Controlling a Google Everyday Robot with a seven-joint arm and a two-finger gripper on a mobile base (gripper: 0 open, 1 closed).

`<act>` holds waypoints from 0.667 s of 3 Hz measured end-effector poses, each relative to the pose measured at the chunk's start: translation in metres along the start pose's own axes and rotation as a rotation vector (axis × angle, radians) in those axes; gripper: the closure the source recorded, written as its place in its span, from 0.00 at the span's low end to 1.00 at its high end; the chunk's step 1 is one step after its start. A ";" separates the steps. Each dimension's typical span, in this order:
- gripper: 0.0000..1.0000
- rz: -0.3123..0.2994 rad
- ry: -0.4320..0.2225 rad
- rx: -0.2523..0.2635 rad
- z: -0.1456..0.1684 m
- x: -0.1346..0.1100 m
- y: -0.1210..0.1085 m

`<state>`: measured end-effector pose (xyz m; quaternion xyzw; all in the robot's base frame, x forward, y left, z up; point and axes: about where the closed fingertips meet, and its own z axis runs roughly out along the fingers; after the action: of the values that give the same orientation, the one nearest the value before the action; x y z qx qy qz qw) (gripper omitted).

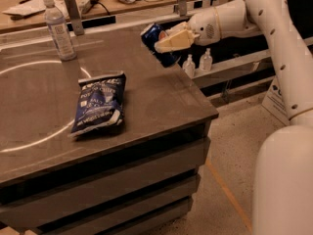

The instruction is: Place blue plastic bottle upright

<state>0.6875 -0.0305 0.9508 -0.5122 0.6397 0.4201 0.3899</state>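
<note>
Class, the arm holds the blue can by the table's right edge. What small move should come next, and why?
Probably shift the gripper a little inward over the table, toward the chip bag. It is clamped on the blue can, which hangs tilted and raised right at the edge, so lowering there could drop it off.

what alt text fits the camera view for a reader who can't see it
A white robot arm's gripper holds a tilted blue can above the far right edge of a table. A blue chip bag lies flat mid-table; a clear water bottle stands behind.
</note>
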 end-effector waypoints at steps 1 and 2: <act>1.00 0.025 -0.085 -0.094 0.013 0.024 0.015; 1.00 0.037 -0.156 -0.185 0.028 0.038 0.027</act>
<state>0.6566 -0.0133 0.9099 -0.4999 0.5750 0.5232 0.3818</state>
